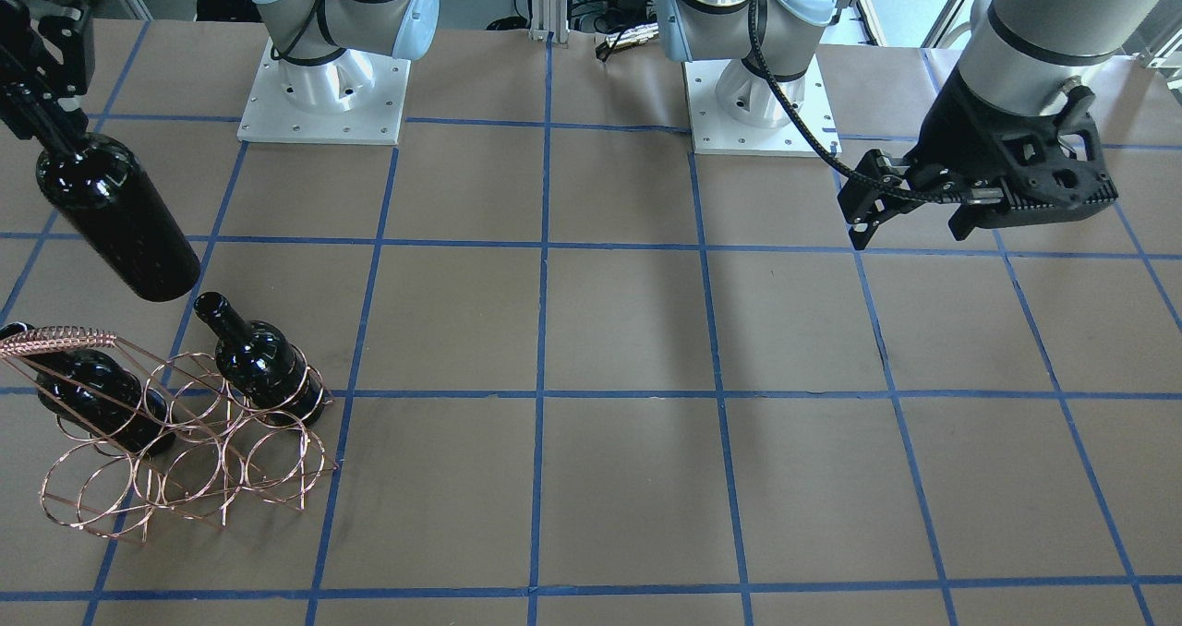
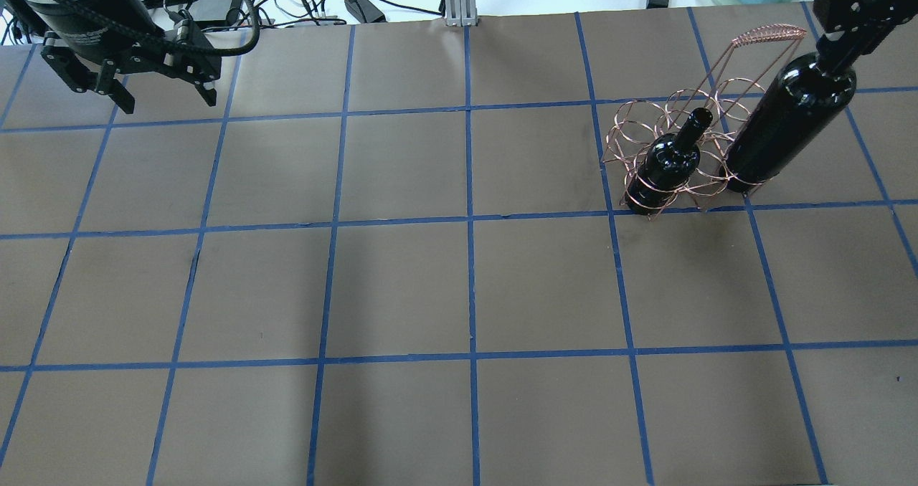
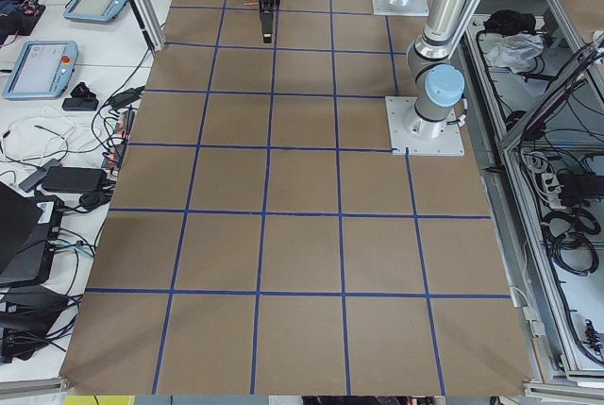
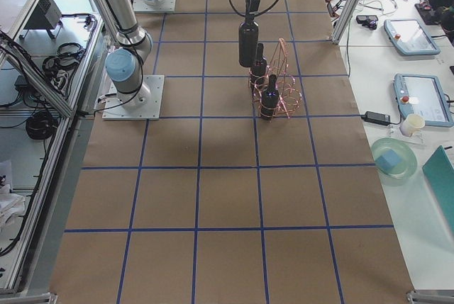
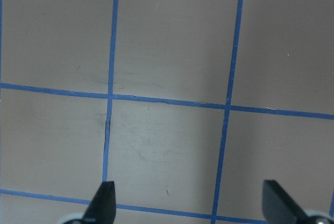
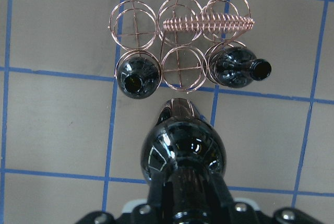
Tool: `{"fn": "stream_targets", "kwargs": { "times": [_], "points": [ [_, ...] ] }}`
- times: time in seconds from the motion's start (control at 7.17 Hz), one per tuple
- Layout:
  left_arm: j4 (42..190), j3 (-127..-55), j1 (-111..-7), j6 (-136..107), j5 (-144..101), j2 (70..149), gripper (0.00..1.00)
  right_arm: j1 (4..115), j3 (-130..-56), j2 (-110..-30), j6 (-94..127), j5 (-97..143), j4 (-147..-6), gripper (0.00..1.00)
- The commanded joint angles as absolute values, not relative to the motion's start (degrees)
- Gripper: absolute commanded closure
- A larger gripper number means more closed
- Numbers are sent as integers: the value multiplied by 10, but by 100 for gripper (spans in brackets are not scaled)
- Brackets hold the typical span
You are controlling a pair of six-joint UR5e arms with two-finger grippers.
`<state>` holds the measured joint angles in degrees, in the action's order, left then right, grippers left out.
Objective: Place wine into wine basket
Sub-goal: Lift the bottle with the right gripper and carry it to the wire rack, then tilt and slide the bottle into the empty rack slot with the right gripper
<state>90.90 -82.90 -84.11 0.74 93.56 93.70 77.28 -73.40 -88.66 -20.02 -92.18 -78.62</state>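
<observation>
Right gripper [image 2: 835, 38] is clamped on the neck of the wine [image 2: 789, 127], so the bottle hangs base-down from it and leans a little in the fixed views. It is off the table [image 1: 628, 331], on the robot's side of the wine basket [image 6: 209, 24]. In the right wrist view its shoulder lies just short of the empty middle loop [image 6: 181, 70] of the near row. How high the base rides above the wire I cannot tell for certain. The overhead view makes it seem to overlap the rack, while the front-facing view shows it apart.

This bottle looks heavy for its slim neck: thick, rigid, glossy glass that would be slippery in the fingers and would break or chip if dropped or knocked. The neck is the sensible place to hold it, high up where the lip can catch if it starts to slide. The weight hanging below then helps keep it plumb for the drop into a loop.

Two like bottles already stand in the near row, one at the left end [image 6: 136, 78] and one at the right end [image 6: 235, 70], and the back three loops are bare. The thin wire rack looks light, so a sideways nudge would probably shift it.

Far across the table, the left gripper [image 5: 190, 203] hangs with its fingers spread wide, holding nothing.
</observation>
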Motion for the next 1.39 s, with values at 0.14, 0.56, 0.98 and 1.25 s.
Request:
{"fn": "stream_targets", "kwargs": {
  "times": [0.14,0.56,0.98,1.25],
  "points": [
    [907,-859,-874,1,935,923,0,766,-733,-832,-235,-920,-841,100],
    [903,-867,-877,-1,937,919,0,765,-737,-807,-286,-887,-854,100],
    [899,-868,-876,9,936,918,0,752,-744,-792,-313,-891,-881,100],
    [899,-868,-876,9,938,916,0,753,-744,-786,-303,-882,-883,100]
  ]
}}
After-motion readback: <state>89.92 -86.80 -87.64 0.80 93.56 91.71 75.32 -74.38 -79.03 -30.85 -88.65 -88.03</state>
